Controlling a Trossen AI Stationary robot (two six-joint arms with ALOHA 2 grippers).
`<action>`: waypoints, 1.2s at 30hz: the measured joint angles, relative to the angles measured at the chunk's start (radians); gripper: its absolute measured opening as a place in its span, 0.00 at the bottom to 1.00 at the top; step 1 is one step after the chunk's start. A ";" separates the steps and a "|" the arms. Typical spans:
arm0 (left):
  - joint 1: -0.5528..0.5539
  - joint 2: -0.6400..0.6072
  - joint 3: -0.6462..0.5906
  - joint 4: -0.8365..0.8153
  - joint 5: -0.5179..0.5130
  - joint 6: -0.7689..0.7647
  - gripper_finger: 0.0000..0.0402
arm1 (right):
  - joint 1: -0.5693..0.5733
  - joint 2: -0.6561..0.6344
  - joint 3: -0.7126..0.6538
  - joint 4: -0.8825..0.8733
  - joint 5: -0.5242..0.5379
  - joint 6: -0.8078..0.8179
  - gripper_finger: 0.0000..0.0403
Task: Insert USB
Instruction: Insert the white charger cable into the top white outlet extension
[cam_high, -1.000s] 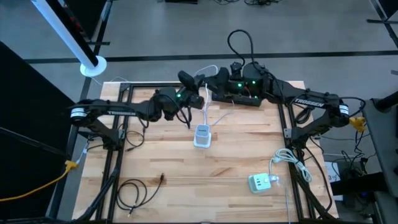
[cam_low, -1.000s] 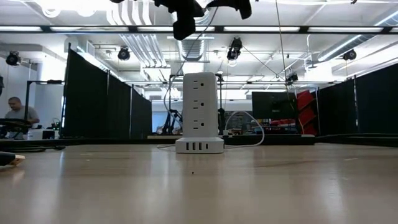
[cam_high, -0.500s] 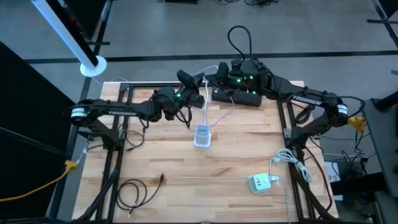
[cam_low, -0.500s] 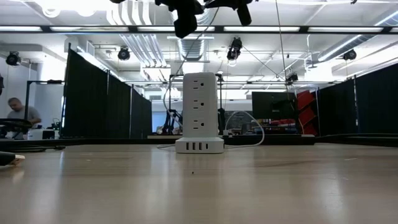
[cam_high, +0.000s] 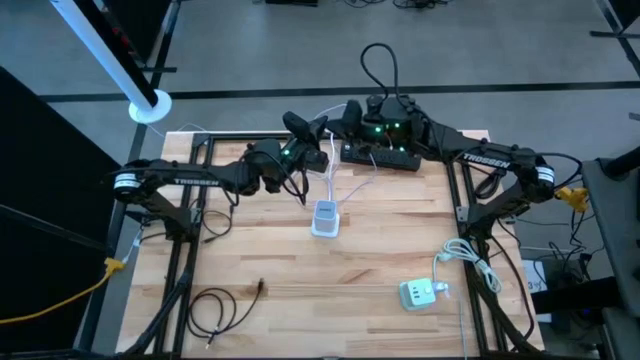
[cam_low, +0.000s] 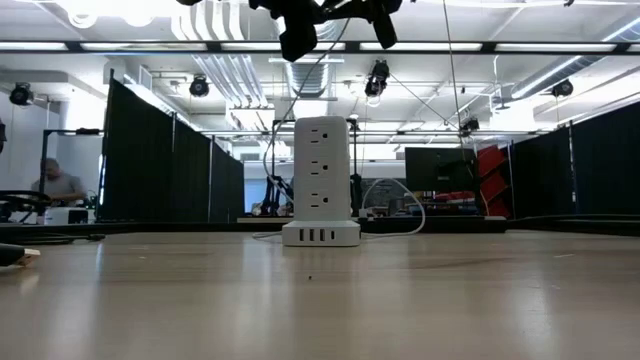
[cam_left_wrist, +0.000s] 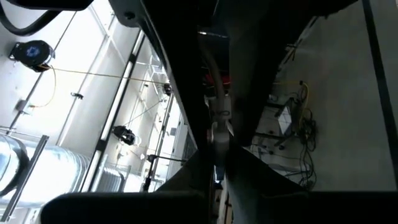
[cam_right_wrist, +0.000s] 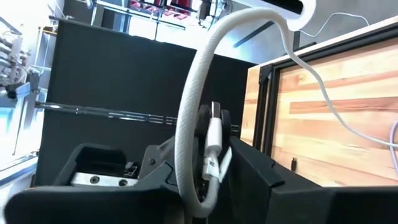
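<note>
From my remote station I note a light wooden plank surface (cam_high: 380, 250). A white tower power strip (cam_high: 325, 218) stands upright near its middle. A black power strip (cam_high: 380, 157) lies at the far edge. A white charger block with coiled white cord (cam_high: 420, 292) rests toward the near right, and a coiled black cable (cam_high: 215, 310) lies near left.

Pale wooden table (cam_high: 380, 250), matt; glossy white plastic power tower (cam_low: 321, 180).
</note>
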 joint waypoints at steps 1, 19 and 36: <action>0.000 0.000 0.000 0.000 -0.001 -0.004 0.04 | 0.000 0.000 0.000 0.000 0.005 0.002 0.18; 0.000 -0.003 0.000 0.003 -0.002 -0.024 0.04 | -0.003 0.000 0.000 0.029 -0.014 -0.058 0.02; 0.040 -0.249 -0.004 -0.621 0.191 -0.755 0.56 | 0.035 -0.092 0.001 -0.109 0.083 -0.548 0.02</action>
